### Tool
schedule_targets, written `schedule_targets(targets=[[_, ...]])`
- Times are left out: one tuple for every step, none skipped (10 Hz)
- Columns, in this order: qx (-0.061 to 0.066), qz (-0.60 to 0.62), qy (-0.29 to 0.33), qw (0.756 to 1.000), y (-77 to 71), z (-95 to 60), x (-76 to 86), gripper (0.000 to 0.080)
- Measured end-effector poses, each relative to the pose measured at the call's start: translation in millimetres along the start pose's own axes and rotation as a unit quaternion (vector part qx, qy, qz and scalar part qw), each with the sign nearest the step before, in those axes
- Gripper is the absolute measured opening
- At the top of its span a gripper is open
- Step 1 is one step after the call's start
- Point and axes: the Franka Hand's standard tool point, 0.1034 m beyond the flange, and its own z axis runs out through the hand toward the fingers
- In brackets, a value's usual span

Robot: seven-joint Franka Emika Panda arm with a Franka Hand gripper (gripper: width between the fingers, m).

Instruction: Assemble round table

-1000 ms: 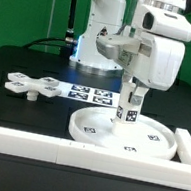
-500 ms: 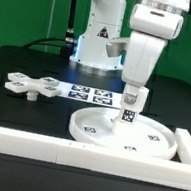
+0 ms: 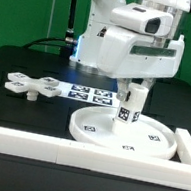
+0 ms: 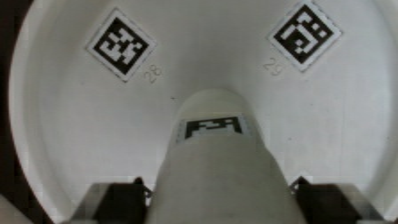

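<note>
While the gripper (image 3: pixel 135 92) holds the leg (image 3: pixel 129 113) upright, the leg's lower end stands at the middle of the disc (image 3: pixel 85 132). The disc lies flat on the black table (image 3: pixel 11 104), toward the exterior view's right. The wrist view looks down the leg to the disc's floor, where two square tags show beyond it. Dark fingers (image 4: pixel 118 196) press on either side of the leg, closed narrowly around it. Whether the leg's end touches the disc or hangs just above it cannot be told. The cross-shaped base (image 3: pixel 29 84) lies well apart, toward the exterior view's left, beside the marker board (image 3: pixel 92 93). The step in hand looks like seating the leg in the disc's centre. To do it well, the leg should be held plumb and centred, pressed down lightly, and turned without tilting, so that it neither jams nor drags the disc sideways.
</note>
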Motion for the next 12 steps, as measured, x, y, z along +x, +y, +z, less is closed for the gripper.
schedule_targets(targets=[[0.000, 0.034, 0.000, 0.999, -0.1, 0.0, 0.1, 0.0409], [0.001, 0.073, 0.001, 0.997, -0.3, 0.0, 0.2, 0.0409], [0.005, 0.108, 0.002, 0.994, 0.3, 0.2, -0.5, 0.0409], [0.015, 0.160, 0.008, 0.987, 3.2, 1.0, -2.9, 0.0409], [0.027, 0.240, 0.012, 0.970, 4.2, 1.6, -4.1, 0.0409], [0.036, 0.298, 0.014, 0.954, 4.6, 1.8, -4.4, 0.0409], [0.046, 0.369, 0.014, 0.928, 3.6, 1.8, -3.6, 0.0409], [0.055, 0.441, 0.013, 0.896, 1.5, 1.9, -2.1, 0.0409], [0.059, 0.494, 0.010, 0.867, 0.8, 1.7, -1.9, 0.0409], [0.064, 0.548, 0.006, 0.834, -0.1, 1.5, -1.5, 0.0409], [0.069, 0.581, 0.004, 0.811, 0.0, 1.5, -1.5, 0.0409], [0.073, 0.604, 0.003, 0.793, 0.2, 1.5, -1.3, 0.0409]])
